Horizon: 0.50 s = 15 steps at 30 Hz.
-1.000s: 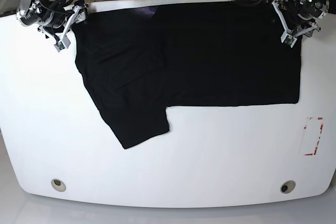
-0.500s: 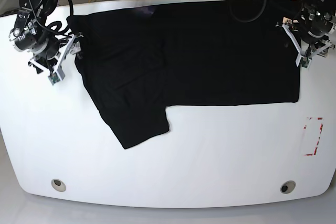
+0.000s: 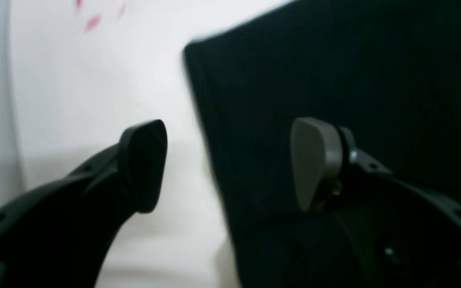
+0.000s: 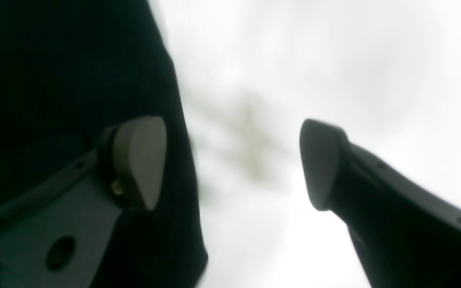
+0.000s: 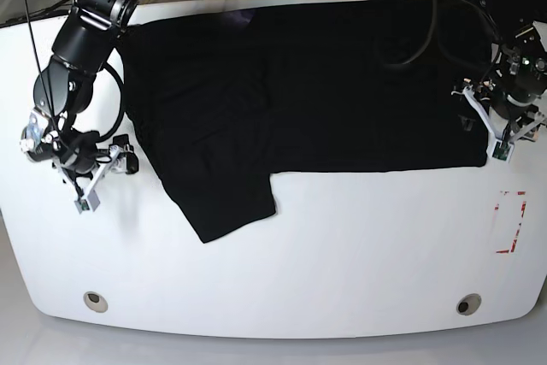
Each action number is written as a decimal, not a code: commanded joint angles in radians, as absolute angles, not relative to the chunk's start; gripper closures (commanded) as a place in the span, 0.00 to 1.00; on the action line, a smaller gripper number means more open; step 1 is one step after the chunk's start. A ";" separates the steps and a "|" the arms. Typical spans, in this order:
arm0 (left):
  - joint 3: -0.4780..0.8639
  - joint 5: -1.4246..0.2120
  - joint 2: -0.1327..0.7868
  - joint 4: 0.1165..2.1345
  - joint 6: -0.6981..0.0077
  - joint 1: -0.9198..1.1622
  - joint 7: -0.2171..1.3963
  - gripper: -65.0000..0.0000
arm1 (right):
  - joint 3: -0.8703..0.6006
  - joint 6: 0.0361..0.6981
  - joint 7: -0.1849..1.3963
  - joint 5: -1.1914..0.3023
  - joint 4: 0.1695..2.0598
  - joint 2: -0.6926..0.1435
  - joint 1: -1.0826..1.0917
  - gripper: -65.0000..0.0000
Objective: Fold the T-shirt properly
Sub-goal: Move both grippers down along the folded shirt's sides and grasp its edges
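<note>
White tabletop, rounded corners, red rectangular marking.

The shirt was black apart from a small purple patch at its far edge, with no print showing. The table was white, with a broken red rectangular outline marked on it and grey round fittings near its corners. Both the left gripper and the right gripper showed dark grey fingertips, while the arms combined black parts with white ones.
</note>
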<state>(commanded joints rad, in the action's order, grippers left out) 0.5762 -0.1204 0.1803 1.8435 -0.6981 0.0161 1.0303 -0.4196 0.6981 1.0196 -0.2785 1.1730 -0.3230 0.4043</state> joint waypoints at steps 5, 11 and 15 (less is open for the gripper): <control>0.573 -0.120 0.182 1.801 -0.698 -0.038 1.029 0.31 | -0.354 0.698 0.875 -0.274 0.970 -0.323 0.478 0.23; 0.572 -0.120 0.183 1.797 -0.698 -0.053 1.027 0.31 | -0.271 0.698 0.697 -0.280 0.780 -0.320 0.518 0.23; 0.576 -0.120 0.186 1.724 -0.698 -0.084 1.027 0.31 | -0.220 0.698 0.671 -0.275 0.769 -0.285 0.524 0.23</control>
